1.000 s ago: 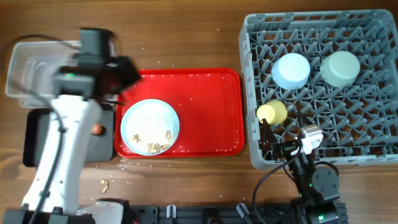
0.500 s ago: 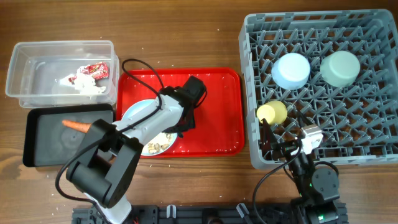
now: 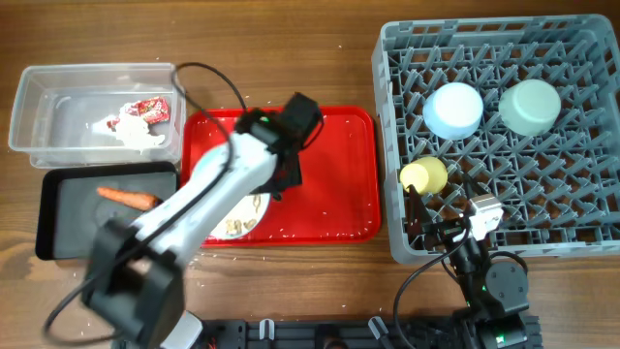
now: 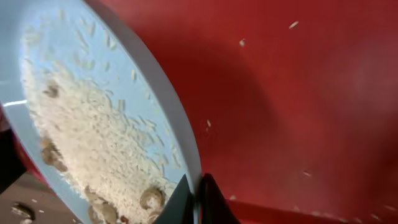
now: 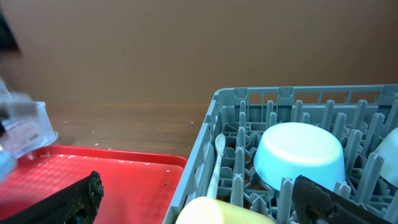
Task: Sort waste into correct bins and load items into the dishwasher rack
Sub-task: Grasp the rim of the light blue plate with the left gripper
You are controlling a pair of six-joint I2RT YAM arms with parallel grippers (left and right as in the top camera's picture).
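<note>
Plate (image 4: 93, 118), strewn with crumbs (image 4: 106, 155), sits over the red tray (image 4: 298, 112); your left gripper (image 4: 194, 202) is pinched narrow on its rim. Your right gripper (image 5: 196, 186) stands wide, holding nothing, at the rack (image 5: 205, 137) edge by the yellow cup (image 5: 224, 214).

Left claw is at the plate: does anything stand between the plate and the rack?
Nothing visible does. Between the plate and the rack lies only bare red tray. The cup sits just inside the rack's wall on that side. Crumbs are on the plate.
</note>
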